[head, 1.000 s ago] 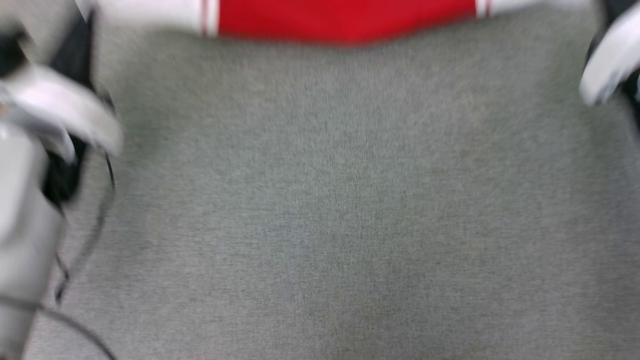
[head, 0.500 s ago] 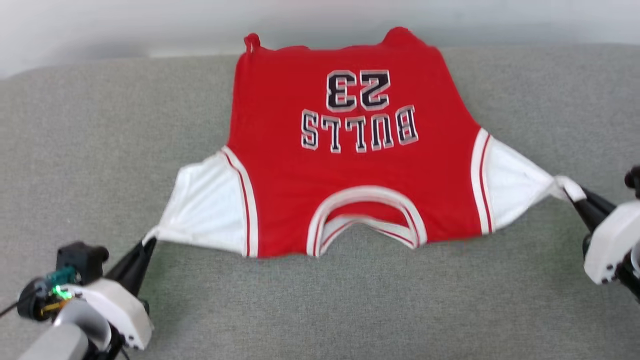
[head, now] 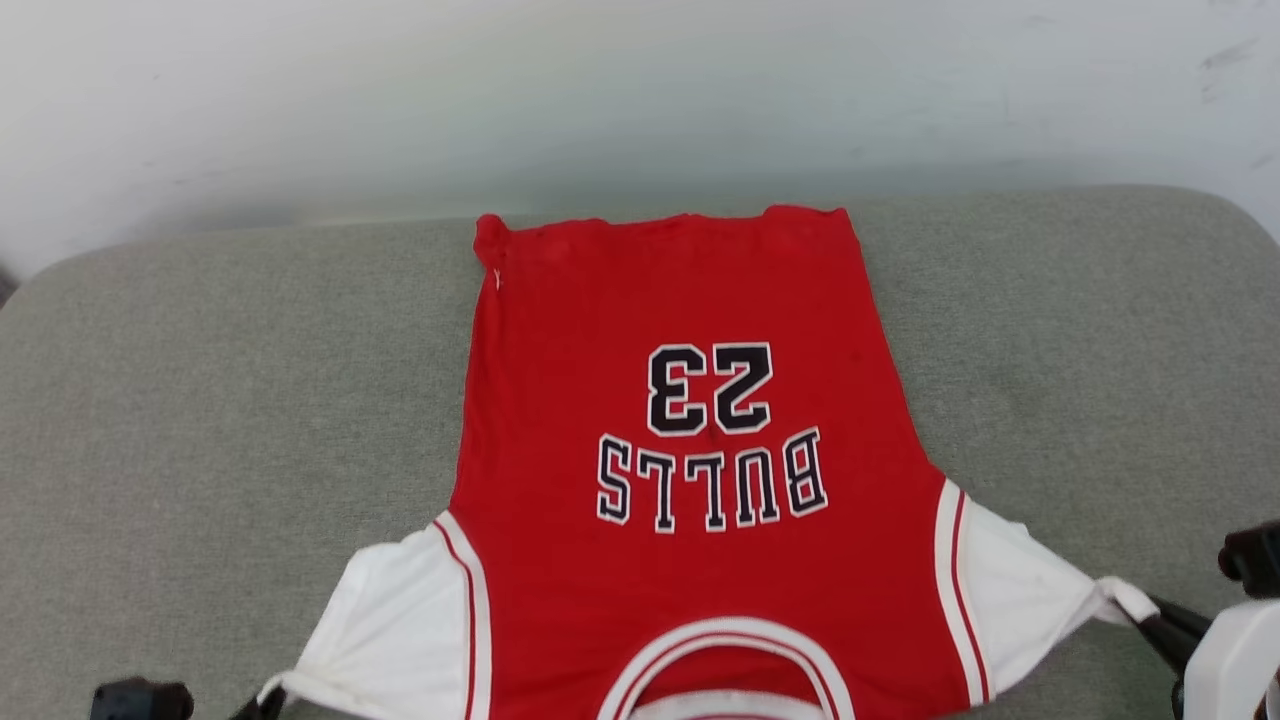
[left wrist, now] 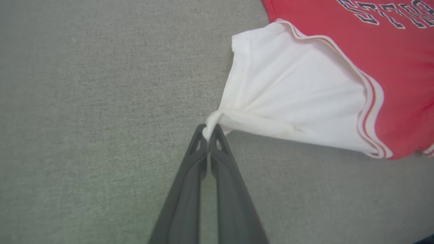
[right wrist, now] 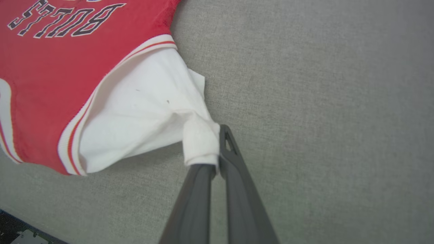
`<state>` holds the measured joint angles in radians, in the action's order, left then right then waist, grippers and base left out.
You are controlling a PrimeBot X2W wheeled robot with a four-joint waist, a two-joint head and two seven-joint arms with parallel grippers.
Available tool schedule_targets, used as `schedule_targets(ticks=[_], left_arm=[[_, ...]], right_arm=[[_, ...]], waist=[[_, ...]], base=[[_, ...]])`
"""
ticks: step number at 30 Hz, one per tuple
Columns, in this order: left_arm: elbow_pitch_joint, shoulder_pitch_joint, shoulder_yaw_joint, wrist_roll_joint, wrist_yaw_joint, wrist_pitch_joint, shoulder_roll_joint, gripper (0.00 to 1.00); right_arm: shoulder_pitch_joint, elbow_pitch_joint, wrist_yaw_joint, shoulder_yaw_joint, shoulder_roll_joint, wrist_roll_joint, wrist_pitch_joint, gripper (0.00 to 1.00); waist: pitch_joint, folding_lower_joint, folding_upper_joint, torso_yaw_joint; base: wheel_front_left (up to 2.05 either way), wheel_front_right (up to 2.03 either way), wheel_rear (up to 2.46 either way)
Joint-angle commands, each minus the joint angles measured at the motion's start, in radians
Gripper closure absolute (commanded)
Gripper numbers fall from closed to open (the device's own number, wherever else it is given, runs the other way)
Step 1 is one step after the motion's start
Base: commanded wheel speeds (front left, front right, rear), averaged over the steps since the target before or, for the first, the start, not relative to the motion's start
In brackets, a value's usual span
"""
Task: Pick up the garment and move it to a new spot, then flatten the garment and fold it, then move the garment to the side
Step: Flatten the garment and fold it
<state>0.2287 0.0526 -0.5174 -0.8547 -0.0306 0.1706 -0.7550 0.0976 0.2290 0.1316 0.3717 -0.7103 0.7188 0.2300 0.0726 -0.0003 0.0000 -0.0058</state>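
Observation:
The garment (head: 690, 440) is a red jersey with white sleeves and black "BULLS 23" lettering, spread flat on the grey cushion (head: 200, 400), collar toward me and hem at the far edge. My left gripper (left wrist: 209, 131) is shut on the tip of one white sleeve (left wrist: 288, 95), pulling it taut. My right gripper (right wrist: 217, 142) is shut on the other white sleeve (right wrist: 145, 108), whose cuff bunches over one finger. In the head view the right gripper (head: 1150, 612) shows at the lower right, at the sleeve's tip.
A pale wall (head: 640, 90) rises behind the cushion's far edge. Bare grey cushion lies to the left and right of the garment. A dark object (right wrist: 13, 230) shows at the bottom left corner of the right wrist view.
The head view has tilted up, from blurred cushion to most of the jersey and the wall. Both grippers still hold the sleeve tips, and the hem's far corners now lie flatter.

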Motion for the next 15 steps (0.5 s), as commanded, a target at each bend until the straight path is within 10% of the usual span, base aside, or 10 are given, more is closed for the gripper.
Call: schedule_targets(ticks=[1,12,14,15], left_arm=[[-0.011,0.034,-0.003,-0.012,-0.011,-0.012,-0.013,1.00],[-0.168,0.110,-0.038,-0.032,-0.053,-0.083,-0.021,1.00],[-0.199,0.099,-0.042,-0.034,-0.046,-0.091,-0.018,1.00],[-0.216,0.096,-0.043,-0.036,-0.044,-0.098,-0.018,1.00]], right_arm=[[-0.035,-0.008,-0.002,-0.002,-0.016,0.011,0.016,1.00],[-0.160,-0.085,-0.002,-0.033,-0.019,0.030,0.138,1.00],[-0.152,-0.098,-0.002,-0.051,-0.017,0.032,0.158,0.00],[-0.147,-0.107,-0.002,-0.062,-0.015,0.040,0.168,0.00]], waist=[[-0.014,0.0003,0.0000,-0.008],[-0.022,0.0003,0.0000,0.007],[-0.015,0.0003,0.0000,0.014],[-0.010,0.0003,0.0000,0.018]], base=[[0.00,0.00,0.00],[0.00,0.00,0.00],[0.00,0.00,0.00],[0.00,0.00,0.00]])
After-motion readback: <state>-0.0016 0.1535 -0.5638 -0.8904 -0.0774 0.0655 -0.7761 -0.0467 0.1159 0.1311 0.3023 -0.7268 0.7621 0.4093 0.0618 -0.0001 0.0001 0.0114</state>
